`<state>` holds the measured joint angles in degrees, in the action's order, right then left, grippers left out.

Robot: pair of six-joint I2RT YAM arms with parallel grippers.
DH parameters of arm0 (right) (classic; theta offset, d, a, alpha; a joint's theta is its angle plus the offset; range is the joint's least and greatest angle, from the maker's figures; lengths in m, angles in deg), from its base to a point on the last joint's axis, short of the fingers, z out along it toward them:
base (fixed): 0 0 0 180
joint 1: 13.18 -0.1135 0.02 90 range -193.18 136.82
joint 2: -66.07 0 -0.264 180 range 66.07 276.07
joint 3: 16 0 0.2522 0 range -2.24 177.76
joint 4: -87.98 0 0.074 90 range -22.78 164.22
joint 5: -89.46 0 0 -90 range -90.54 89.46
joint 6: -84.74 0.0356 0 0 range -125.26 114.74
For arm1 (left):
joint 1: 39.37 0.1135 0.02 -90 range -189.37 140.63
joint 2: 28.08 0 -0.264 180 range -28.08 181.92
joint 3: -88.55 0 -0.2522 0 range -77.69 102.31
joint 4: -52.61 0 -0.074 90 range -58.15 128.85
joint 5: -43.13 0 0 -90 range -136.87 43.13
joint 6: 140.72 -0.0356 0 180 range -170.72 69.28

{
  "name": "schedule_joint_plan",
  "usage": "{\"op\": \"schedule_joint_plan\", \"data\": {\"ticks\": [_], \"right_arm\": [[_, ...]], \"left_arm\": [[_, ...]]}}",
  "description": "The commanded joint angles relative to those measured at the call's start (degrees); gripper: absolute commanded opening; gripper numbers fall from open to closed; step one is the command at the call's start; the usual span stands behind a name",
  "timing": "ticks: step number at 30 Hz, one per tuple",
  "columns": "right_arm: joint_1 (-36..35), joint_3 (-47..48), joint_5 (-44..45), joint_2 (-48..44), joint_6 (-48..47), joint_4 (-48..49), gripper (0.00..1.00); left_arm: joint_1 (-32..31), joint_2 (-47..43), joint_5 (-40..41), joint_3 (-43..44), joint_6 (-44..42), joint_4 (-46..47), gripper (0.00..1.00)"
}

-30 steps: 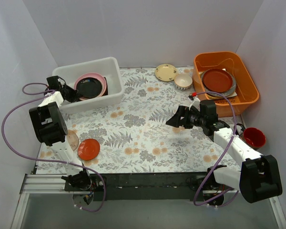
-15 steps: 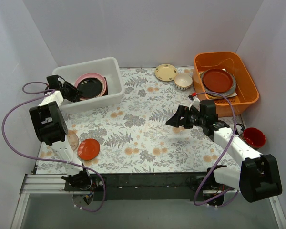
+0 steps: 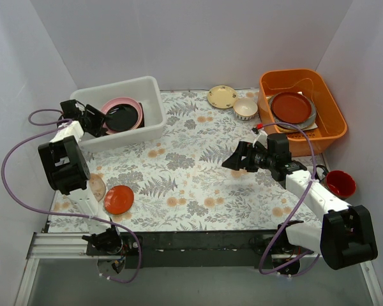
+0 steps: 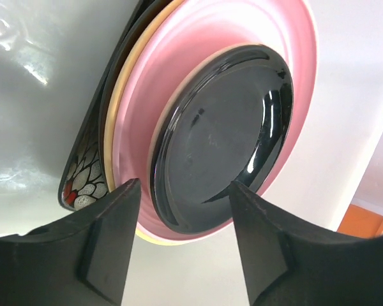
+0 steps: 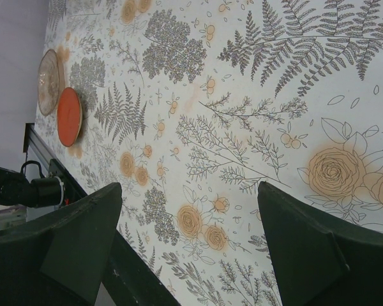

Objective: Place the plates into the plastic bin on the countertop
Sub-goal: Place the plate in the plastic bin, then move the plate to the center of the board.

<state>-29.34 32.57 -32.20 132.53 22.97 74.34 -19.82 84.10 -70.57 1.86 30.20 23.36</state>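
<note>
The left arm [image 3: 64, 164] reaches forward from its base, and the left gripper [image 3: 97, 121] at its end is turned rightward, its fingers [image 4: 105, 239] spread apart. The right arm [image 3: 313, 194] angles forward and leftward; the right gripper [image 3: 235, 159] points left, its fingers [image 5: 309, 255] spread wide.

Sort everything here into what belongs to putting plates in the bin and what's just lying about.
Job: plastic bin, with pink plate, dark plate and floral black plate inside; red-orange saucer, cream plate and yellow plate waiting on the countertop.
Lying about: orange tub, its red-brown plate on a grey plate, small cream bowl, red bowl.
</note>
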Motion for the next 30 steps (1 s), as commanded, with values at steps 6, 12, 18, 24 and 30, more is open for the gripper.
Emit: {"op": "schedule_joint_plan", "data": {"ticks": [6,12,18,24,30], "right_arm": [[-0.27,1.67,-0.86,0.51,-0.98,1.55,0.94],[-0.27,2.02,-0.51,0.51,-1.24,1.02,0.94],[-0.27,2.98,-0.16,1.04,-1.34,0.5,0.95],[-0.27,5.53,0.89,2.27,-0.28,0.76,0.94],[-0.27,11.49,4.93,2.8,-0.37,0.23,0.95]], "left_arm": [[0.66,-7.59,9.37,2.97,-4.11,-3.49,0.98],[0.75,-12.06,9.38,3.95,-4.55,-4.2,0.98],[0.75,-22.7,2.62,1.84,-6.3,2.03,0.98],[1.36,-27.01,-10.35,-2.19,1.43,11.76,0.98],[1.45,-26.58,-24.71,-7.22,10.83,30.07,0.98]]}}
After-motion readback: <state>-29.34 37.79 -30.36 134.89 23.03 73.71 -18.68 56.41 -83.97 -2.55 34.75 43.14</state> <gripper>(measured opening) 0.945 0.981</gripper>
